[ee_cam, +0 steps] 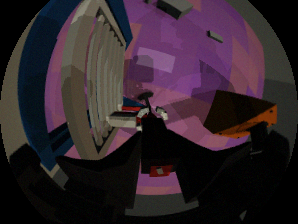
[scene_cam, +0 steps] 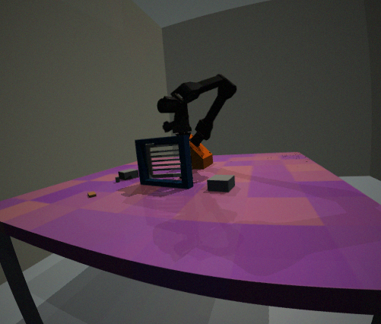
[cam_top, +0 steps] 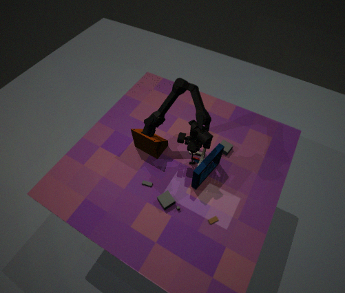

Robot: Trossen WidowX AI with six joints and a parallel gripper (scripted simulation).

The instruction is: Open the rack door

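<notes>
The blue rack frame [cam_top: 200, 170] [scene_cam: 186, 163] [ee_cam: 31, 75] stands upright on the table. Its pale slatted door [cam_top: 202, 157] [ee_cam: 75, 70] stands partly open, with a gap to the frame in the wrist view; the exact angle is hard to tell. My gripper [ee_cam: 153, 133] points down on the arm's side of the door and is shut on the handle. The handle [ee_cam: 156, 147] shows as a dark bar between the fingers, with a red part low in the wrist view. How far it is turned cannot be told. The fingers hide much of it.
A grey block [cam_top: 226, 148] [scene_cam: 220, 184] sits near one end of the frame. Another grey block [cam_top: 166, 199] [scene_cam: 128, 175] [ee_cam: 175, 6], a tiny cube [cam_top: 178, 208] [scene_cam: 117, 179], a thin bar [cam_top: 147, 183] [ee_cam: 215, 36] and a tan piece [cam_top: 213, 220] [scene_cam: 91, 195] lie beyond the other end. The orange base [cam_top: 149, 145] [scene_cam: 201, 159] [ee_cam: 245, 117] carries the arm.
</notes>
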